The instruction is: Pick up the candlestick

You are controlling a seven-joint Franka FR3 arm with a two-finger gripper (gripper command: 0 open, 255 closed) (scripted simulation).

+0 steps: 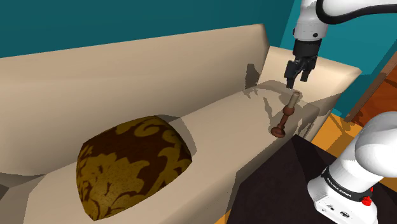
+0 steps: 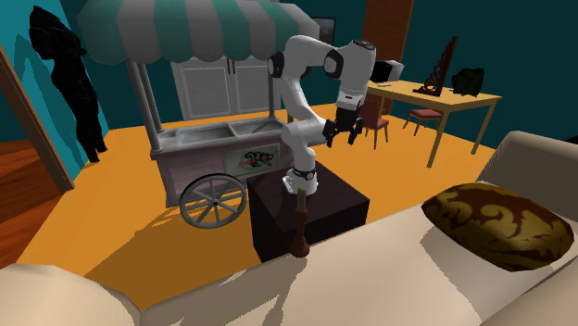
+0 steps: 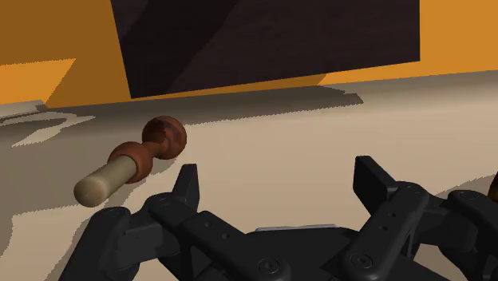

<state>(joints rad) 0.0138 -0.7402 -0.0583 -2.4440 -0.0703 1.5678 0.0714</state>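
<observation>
Candlestick (image 1: 285, 118) stands upright at the sofa (image 1: 216, 127) seat's edge by the stand (image 1: 299, 175), jaws wide open and empty above it but offset: descending so, one jaw may clip the slim stem and tip it off.

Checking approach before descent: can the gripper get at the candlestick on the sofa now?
Probably yes. The gripper hangs open above the upright candlestick, nothing over it on the sofa seat. Wrist view shows it beside the fingers, not between them, so a small sideways shift seems needed.

End effector (image 3: 277, 169) points downward; fingers (image 3: 185, 185) stand apart.
</observation>
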